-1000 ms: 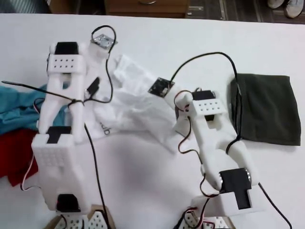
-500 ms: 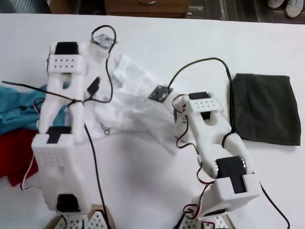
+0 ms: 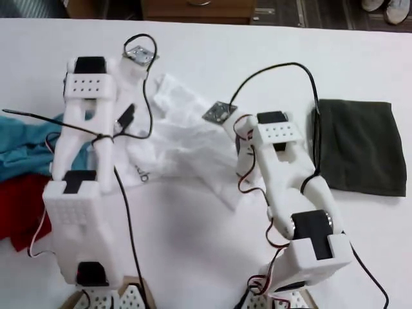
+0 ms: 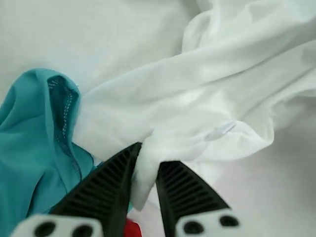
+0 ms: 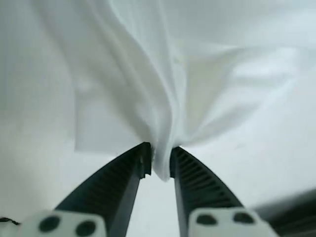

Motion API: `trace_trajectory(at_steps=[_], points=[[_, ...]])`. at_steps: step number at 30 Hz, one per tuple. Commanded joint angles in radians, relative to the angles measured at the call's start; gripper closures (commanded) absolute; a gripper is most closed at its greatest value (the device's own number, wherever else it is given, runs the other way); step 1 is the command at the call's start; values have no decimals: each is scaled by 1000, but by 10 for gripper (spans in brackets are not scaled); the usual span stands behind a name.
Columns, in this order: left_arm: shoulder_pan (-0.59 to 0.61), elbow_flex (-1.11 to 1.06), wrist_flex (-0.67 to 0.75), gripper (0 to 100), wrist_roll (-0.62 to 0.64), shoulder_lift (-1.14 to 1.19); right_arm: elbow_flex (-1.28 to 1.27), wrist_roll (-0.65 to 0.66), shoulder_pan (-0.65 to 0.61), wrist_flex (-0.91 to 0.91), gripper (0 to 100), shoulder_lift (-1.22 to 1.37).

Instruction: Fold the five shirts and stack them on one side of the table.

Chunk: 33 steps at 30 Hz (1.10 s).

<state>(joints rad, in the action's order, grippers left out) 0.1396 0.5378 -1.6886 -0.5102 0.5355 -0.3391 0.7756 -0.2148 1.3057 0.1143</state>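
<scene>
Step in hand: we judge that the white shirt [image 3: 183,138] is being spread out for folding. It lies crumpled, not yet flat.
Left gripper [image 4: 145,165]: clenched on a fold at the shirt's edge, with the cloth spreading ahead of the jaws.
Right gripper [image 5: 159,157]: grasping a raised ridge of the same shirt, which fans out ahead of its jaws.
Other shirts: the teal shirt [image 4: 34,148] lies just beside the left jaws, touching the white cloth. The red shirt [image 3: 19,212] lies behind them. The dark green shirt [image 3: 360,145], already folded, lies on the table [image 3: 257,51] well to the outer side of the right jaws.
Next move: we judge that both pinches must hold while the jaws draw apart to pull the cloth taut.
Change: over the last second the right arm has pushed slightly farther out, its elbow swinging inward. The left arm has stayed put.
</scene>
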Motion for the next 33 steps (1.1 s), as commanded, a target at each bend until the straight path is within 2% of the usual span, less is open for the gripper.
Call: trace_trajectory(at_steps=[1, 5, 11, 15, 18, 25, 28, 33], points=[[-8, 30, 11, 979, -9, -9, 37, -6, 1, 13, 930, -2], [-6, 30, 18, 979, -9, -9, 37, -6, 8, 18, 980, -2], [-6, 30, 18, 979, -9, -9, 49, -6, 8, 41, 978, -22], [-5, 82, -2, 979, -9, -9, 95, -6, 10, 50, 978, -142], [-9, 165, -75, 979, -12, -9, 138, 0, 10, 68, 978, -283], [-2, 188, -97, 979, -49, -75, 146, 183, 73, 62, 978, -572], [-6, 150, -97, 979, -49, -144, 133, 230, 133, 68, 978, -584], [-69, -25, -97, 979, -44, -259, -71, 287, 177, 2, 978, -529]])
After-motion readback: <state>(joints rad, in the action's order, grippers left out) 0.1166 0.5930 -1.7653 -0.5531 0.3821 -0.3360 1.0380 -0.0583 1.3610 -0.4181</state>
